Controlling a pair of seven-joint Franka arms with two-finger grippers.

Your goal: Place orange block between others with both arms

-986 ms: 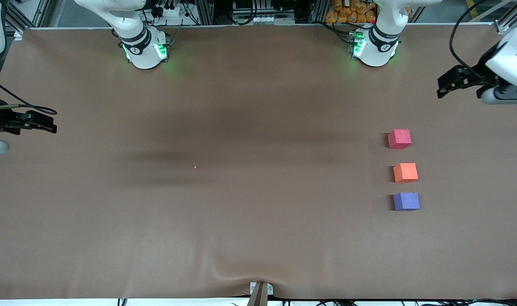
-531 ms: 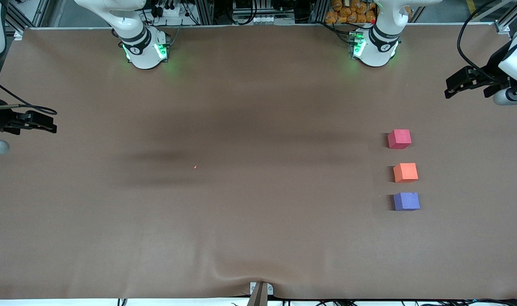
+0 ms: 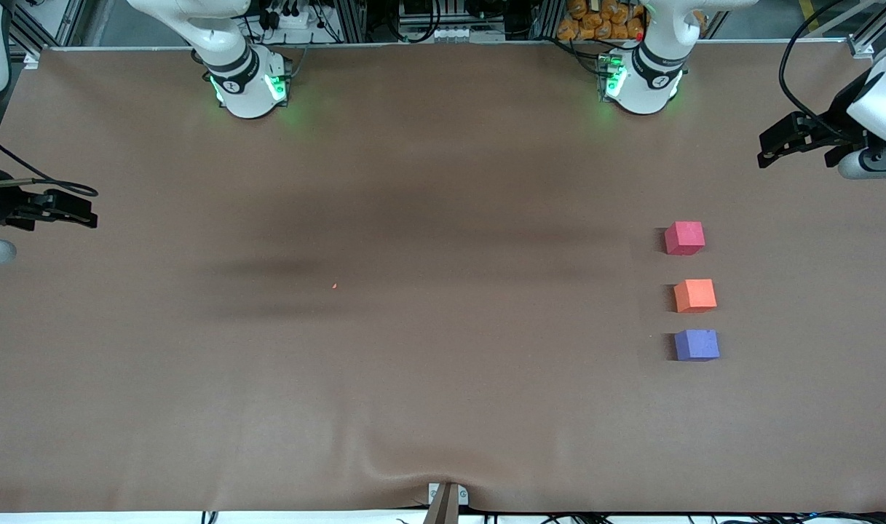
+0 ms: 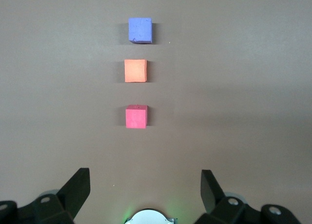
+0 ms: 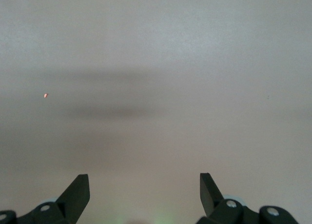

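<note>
Brown surface (image 3: pixel 413 400), orange block (image 3: pixel 694 295) between red block (image 3: pixel 684 238) and purple block (image 3: pixel 697 345), all near open left end effector (image 3: pixel 772 149), well apart from open right end effector (image 3: pixel 78 211), both empty.

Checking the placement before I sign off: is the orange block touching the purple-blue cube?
Apart. The front view shows a strip of bare table between the orange block and the purple-blue cube; the left wrist view shows it too.

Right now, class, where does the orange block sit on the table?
In the front view, the orange block sits toward the left arm's end, between the pinkish-red cube and the purple-blue cube, touching neither.
</note>
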